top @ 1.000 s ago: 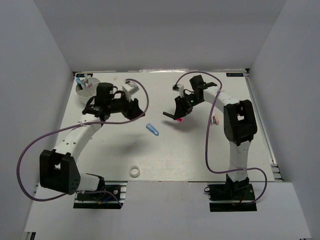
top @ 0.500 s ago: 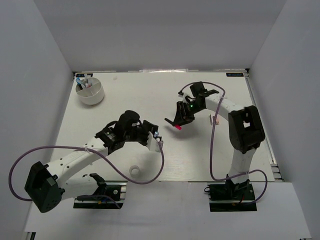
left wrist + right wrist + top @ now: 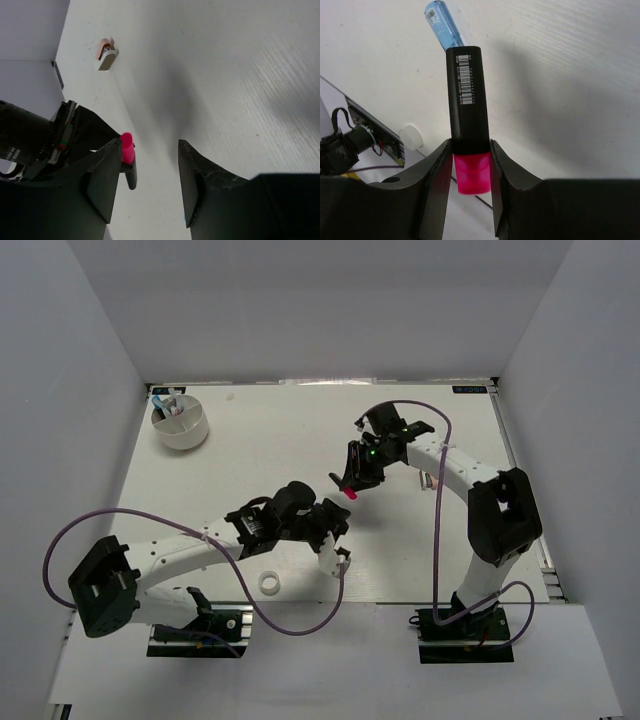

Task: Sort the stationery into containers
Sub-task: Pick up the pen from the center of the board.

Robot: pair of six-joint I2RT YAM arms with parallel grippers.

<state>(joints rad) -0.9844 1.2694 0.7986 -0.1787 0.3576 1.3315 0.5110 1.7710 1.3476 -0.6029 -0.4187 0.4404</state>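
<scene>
Right claw [image 3: 470, 152] clamped on pink-ended black marker [image 3: 465, 90], left claw [image 3: 150, 160] gaping, empty

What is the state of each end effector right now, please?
Left end effector: open, holding nothing.
Right end effector: closed on the black marker with pink end.

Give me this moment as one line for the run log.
left gripper: open, empty | right gripper: shut on black marker | white tub: holds some stationery
</scene>
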